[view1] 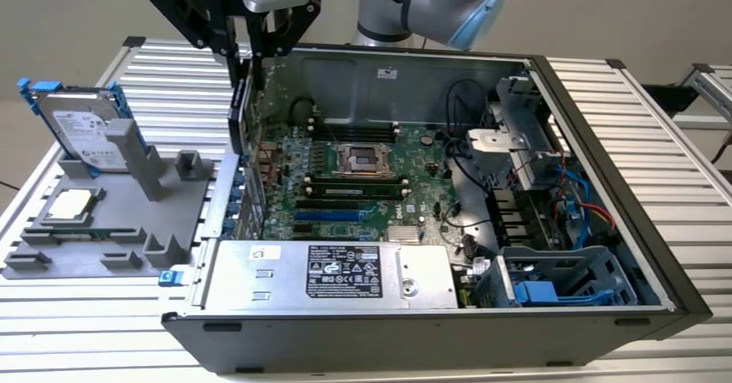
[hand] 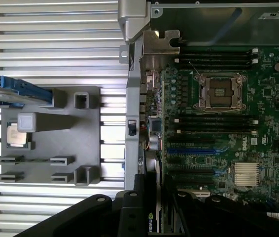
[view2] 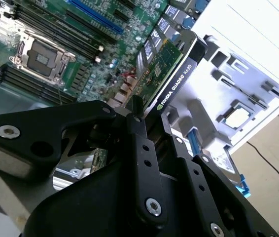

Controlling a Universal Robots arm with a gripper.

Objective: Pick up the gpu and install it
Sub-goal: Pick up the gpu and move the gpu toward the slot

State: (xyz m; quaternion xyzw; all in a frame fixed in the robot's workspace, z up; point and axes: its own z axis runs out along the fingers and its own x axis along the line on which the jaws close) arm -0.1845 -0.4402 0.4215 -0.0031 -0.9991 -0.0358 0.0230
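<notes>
The gpu (view2: 171, 74) is up in the air, pinched in the gripper (view2: 149, 116). The black fingers (view2: 138, 148) are closed flat against its two faces and grip it near one end. In the second wrist view its black shroud edge and green board run away from the fingers.

From the exterior view the gpu (view1: 240, 100) hangs on edge, a thin dark strip below the gripper (view1: 249, 44). It sits along the computer case (view1: 400, 340) at the wall on the exterior view's left. In the first wrist view the card's edge (hand: 154, 219) lines up just inside that wall, over the port side of the motherboard (view1: 343, 186). It is held above the board and sits in no slot.

Inside the case, the blue slot (view1: 315, 216) lies bare below the open CPU socket (view1: 363, 158). The silver power supply (view1: 332, 272) fills the case's near corner.

Outside the case, just beside that same wall, a gray fixture (view1: 189, 220) rests on the slatted table (view1: 640, 100). A hard drive (view1: 82, 130) with blue clips stands upright in the fixture, and a small square CPU chip (view1: 71, 205) lies flat near it. Both are well apart from the gripper.
</notes>
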